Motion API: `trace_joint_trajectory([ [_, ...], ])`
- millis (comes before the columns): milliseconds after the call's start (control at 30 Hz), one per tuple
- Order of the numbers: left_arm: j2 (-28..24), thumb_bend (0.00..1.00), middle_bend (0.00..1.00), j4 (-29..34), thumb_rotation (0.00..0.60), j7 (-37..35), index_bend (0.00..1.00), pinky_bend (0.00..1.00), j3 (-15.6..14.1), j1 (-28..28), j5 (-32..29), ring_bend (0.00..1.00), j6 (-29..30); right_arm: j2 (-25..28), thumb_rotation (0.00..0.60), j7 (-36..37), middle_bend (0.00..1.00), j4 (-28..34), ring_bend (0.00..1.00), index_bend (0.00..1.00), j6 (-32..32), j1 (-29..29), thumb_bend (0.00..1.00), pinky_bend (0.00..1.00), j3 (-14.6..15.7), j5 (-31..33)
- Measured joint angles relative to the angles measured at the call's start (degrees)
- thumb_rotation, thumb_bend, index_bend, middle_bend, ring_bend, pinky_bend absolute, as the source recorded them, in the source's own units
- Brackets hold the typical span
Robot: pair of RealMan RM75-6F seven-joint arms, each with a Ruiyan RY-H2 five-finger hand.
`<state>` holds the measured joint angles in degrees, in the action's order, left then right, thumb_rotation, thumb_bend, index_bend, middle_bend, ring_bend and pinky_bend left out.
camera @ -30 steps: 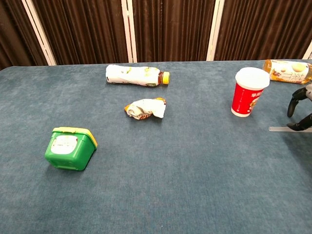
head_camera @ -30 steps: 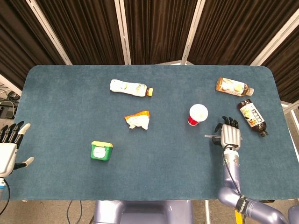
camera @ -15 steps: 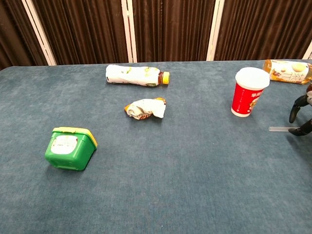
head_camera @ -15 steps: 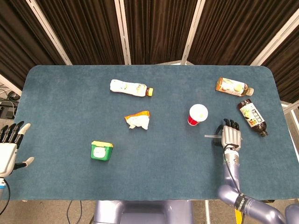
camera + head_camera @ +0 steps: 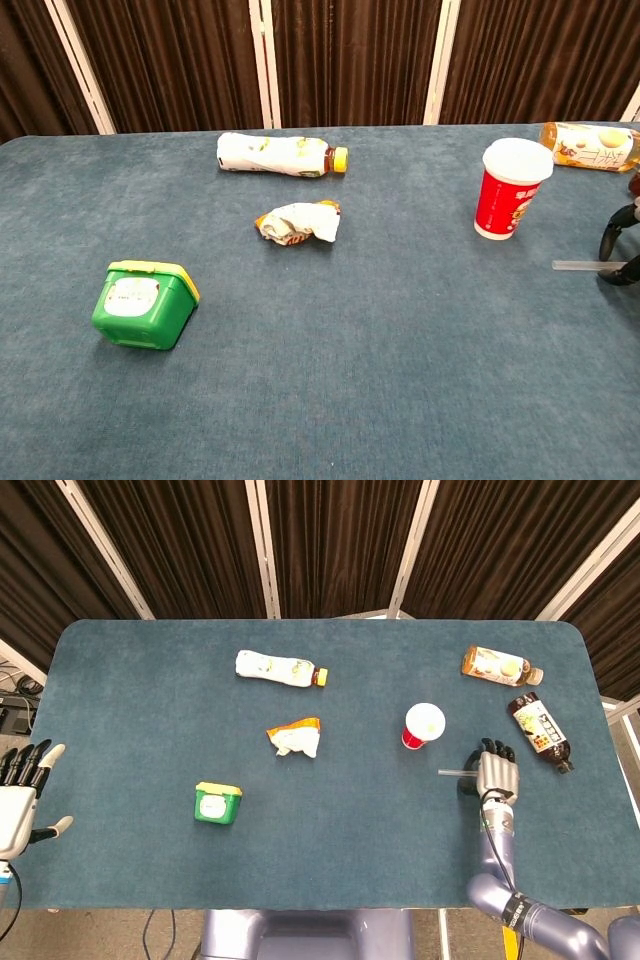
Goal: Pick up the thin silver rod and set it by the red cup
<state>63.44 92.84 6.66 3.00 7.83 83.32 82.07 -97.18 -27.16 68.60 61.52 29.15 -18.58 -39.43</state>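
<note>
The thin silver rod [image 5: 451, 772] lies flat on the blue table, just right of and a little nearer than the red cup [image 5: 423, 725]. In the chest view the rod [image 5: 580, 266] runs off toward the right edge, past the red cup [image 5: 513, 189]. My right hand [image 5: 497, 773] hovers over the rod's right part, hiding it; its dark fingers [image 5: 618, 224] arch above the rod with a gap between them and do not visibly clamp it. My left hand [image 5: 20, 792] hangs off the table's left edge, fingers spread, holding nothing.
A dark bottle [image 5: 540, 731] and an orange-brown bottle [image 5: 500, 666] lie right of the cup. A white bottle [image 5: 281, 669], a crumpled wrapper [image 5: 296, 738] and a green box [image 5: 218, 803] sit on the left half of the table [image 5: 350, 860].
My right hand has drawn slightly right and toward me while the rod has stayed where it lies. The left hand is unmoved.
</note>
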Motion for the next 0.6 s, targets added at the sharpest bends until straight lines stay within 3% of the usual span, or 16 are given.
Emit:
trace_joint_trajectory([
  [600, 0.0, 0.05, 0.0, 0.0, 0.6, 0.1, 0.0, 0.0, 0.0, 0.0, 0.0, 0.0, 0.0, -1.0, 0.6, 0.7, 0.12, -2.1, 0.0, 0.53, -0.6, 0.0, 0.37, 0.0, 0.6, 0.1],
])
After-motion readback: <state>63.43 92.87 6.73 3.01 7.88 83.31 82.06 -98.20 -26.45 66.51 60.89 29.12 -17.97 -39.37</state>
